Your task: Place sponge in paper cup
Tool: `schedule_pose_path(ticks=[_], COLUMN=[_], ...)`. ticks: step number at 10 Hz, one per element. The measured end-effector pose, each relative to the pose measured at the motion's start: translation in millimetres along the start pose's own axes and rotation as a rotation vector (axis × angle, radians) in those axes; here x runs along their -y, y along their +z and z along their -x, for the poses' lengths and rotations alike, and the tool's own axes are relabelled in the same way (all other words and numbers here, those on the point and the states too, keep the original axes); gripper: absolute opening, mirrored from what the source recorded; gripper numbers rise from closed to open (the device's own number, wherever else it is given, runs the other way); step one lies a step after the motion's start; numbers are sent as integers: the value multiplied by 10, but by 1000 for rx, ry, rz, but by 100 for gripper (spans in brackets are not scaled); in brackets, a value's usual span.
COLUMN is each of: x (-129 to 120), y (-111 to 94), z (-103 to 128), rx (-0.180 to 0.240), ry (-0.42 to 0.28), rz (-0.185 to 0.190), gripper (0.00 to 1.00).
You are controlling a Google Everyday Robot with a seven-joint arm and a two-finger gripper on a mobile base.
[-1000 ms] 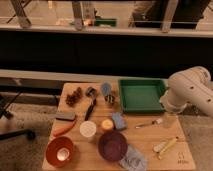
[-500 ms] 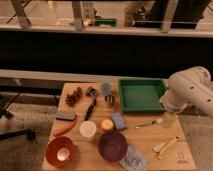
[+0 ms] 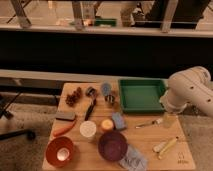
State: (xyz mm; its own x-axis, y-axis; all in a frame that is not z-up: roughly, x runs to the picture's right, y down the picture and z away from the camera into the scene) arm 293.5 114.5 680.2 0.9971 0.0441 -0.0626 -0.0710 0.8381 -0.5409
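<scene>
The sponge [image 3: 118, 120], a small blue-grey soft block, lies on the wooden table [image 3: 150, 137] near its middle. The white paper cup [image 3: 88, 129] stands upright a short way to the sponge's left, with a small orange round thing [image 3: 107, 124] between them. My white arm [image 3: 191, 91] hangs over the table's right edge, beside the green tray. The gripper [image 3: 169, 119] points down below the arm, well to the right of the sponge, open and holding nothing.
A green tray [image 3: 141, 95] sits at the back right. An orange bowl [image 3: 61, 150], a dark purple bowl [image 3: 112, 145] and a grey-blue cloth [image 3: 132, 159] line the front edge. A dark grey block [image 3: 65, 115], a carrot [image 3: 65, 128] and a black utensil [image 3: 90, 108] lie on the left.
</scene>
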Motion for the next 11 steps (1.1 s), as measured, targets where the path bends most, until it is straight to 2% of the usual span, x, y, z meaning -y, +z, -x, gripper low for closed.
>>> schedule_pose_path(ticks=[8,10,11], x=[4,92,173], y=[7,57,107], z=[2,28,120], rx=[2,8,22], ry=[0,-20,-53], rz=[-1,-16,-22], gripper=[80,80,80])
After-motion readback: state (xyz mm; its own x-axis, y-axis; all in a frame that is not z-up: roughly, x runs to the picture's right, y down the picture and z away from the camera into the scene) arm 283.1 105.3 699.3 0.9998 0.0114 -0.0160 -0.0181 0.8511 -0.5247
